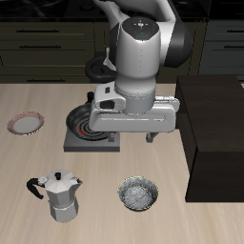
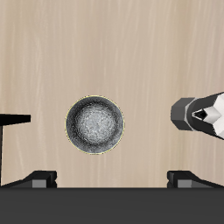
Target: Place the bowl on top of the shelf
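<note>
The bowl (image 1: 139, 194) is small, round and silvery-grey with a speckled inside, and it stands upright on the table near the front edge. In the wrist view the bowl (image 2: 95, 124) lies straight below the camera. My gripper (image 1: 133, 141) hangs well above the bowl and a little farther back, open and empty. Its two fingertips (image 2: 39, 179) stand wide apart in the wrist view. The shelf (image 1: 214, 133) is a large dark boxy cabinet with a flat top beside the bowl. One dark corner of the shelf (image 2: 13, 118) shows in the wrist view.
A moka pot (image 1: 62, 195) stands near the front edge beside the bowl, and it also shows in the wrist view (image 2: 203, 116). A grey stove plate (image 1: 92, 136) with a black frying pan (image 1: 95, 116) lies under the arm. A pinkish plate (image 1: 26, 123) lies farther off.
</note>
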You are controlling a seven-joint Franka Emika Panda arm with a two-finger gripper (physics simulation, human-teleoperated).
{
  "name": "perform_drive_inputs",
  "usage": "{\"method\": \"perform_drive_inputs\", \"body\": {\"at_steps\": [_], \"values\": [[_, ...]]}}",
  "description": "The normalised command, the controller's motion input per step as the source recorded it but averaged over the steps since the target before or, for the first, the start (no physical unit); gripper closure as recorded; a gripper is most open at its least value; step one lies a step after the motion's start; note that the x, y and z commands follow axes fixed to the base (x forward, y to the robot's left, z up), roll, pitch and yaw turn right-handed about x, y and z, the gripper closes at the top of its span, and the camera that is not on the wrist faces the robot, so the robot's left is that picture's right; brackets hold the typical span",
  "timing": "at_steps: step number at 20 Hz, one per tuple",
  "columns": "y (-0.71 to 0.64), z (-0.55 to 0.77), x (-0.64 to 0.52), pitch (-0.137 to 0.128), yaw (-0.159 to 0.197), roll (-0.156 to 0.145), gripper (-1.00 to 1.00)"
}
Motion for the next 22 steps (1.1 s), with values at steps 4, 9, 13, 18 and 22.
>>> {"method": "perform_drive_inputs", "body": {"at_steps": [4,9,13,18,22], "values": [[-0.13,-0.37,0.07,0.029,-0.013,-0.012,-1.00],[-0.02,-0.11,0.02,0.015,-0.011,-0.004,-1.00],[0.14,-0.52,0.01,0.021,0.012,0.010,-1.00],[0.04,-0.23,0.05,0.011,0.017,-0.004,-1.00],[0.00,-0.13,0.04,0.013,0.000,0.000,-1.00]]}}
